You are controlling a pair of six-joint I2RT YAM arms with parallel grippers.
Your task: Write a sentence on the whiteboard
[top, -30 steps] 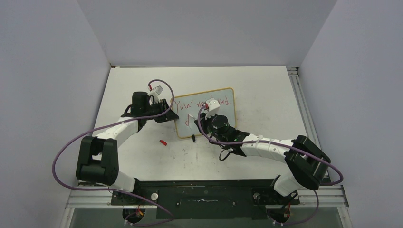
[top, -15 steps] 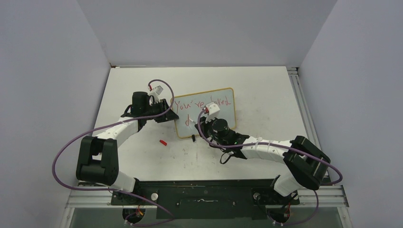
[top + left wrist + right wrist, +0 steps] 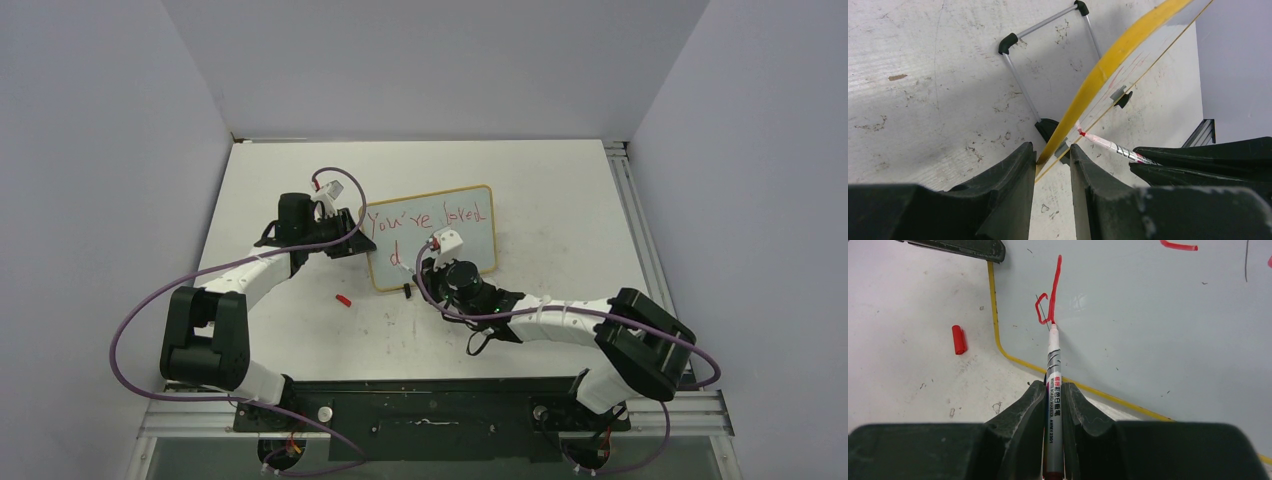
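From above, the whiteboard (image 3: 478, 245) stands mid-surface (image 3: 560, 200), propped on its feet, with the sentence (image 3: 425, 218) at "You're loved" and a lone "d" below; a red cap (image 3: 343, 299) lies near the board's left corner. In the left wrist view, the left jaws stand narrow, pinching the board's yellow frame, while the marker (image 3: 1108, 145) meets its face. In the right wrist view, the right jaws are clamped on the marker barrel, its tip at the foot of the "d". The next letter probably needs light, even pressure, a start just right of the "d", small strokes, and a firm left hold against tipping.
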